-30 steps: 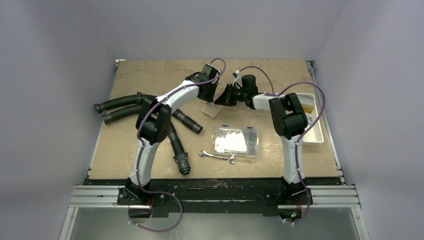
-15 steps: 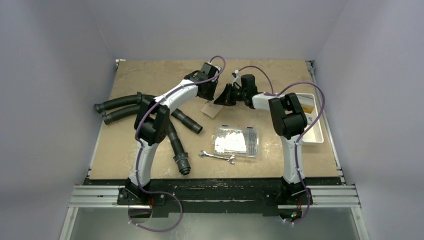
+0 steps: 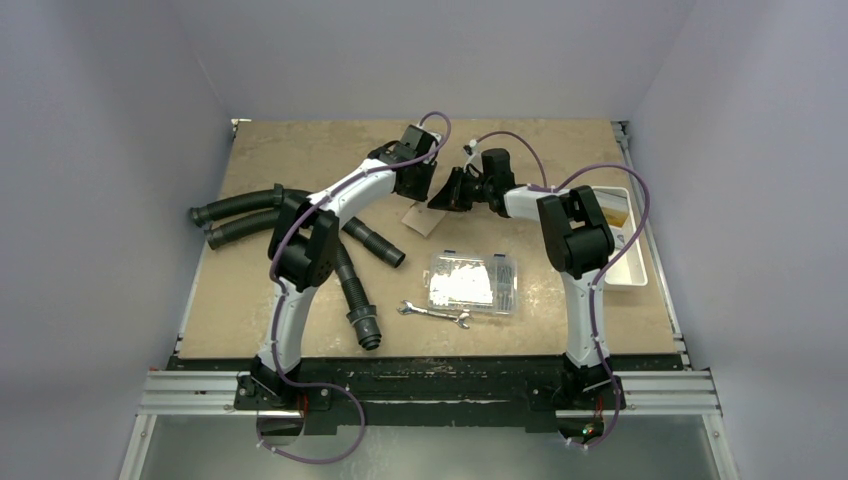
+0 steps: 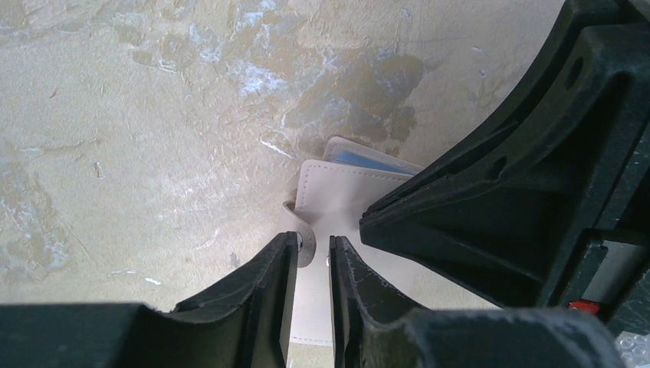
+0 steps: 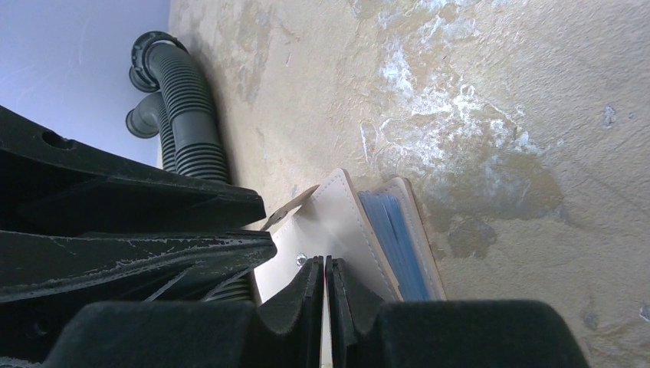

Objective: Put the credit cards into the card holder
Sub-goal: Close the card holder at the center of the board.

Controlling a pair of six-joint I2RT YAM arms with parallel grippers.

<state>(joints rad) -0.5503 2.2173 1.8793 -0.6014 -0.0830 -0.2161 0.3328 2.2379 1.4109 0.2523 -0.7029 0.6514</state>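
Your right wrist camera shows what the top view hides: the clear sleeves point(image 5: 391, 238) sit blue-edged in the card holder point(image 5: 329, 222), just ahead and right of the right gripper point(image 5: 325, 264). Its jaws look pinched on a thin pale layer of that holder. From the left wrist, the left gripper point(image 4: 313, 245) stands narrowly spread over the cream face, with the snap tab point(image 4: 303, 247) at its left tip. The right gripper crowds in from its right. Corrugated hoses point(image 5: 188, 115) lie beyond the right jaws, to their left.

Holder point(image 4: 331, 192): pale leather-like material, matt, stitched edges, metal snap point(image 4: 306, 248). Sleeves point(image 5: 395, 245): thin, clear bluish plastic. Table point(image 4: 138, 138): rough, mottled, matt. Hoses point(image 5: 188, 115): ribbed dark plastic.
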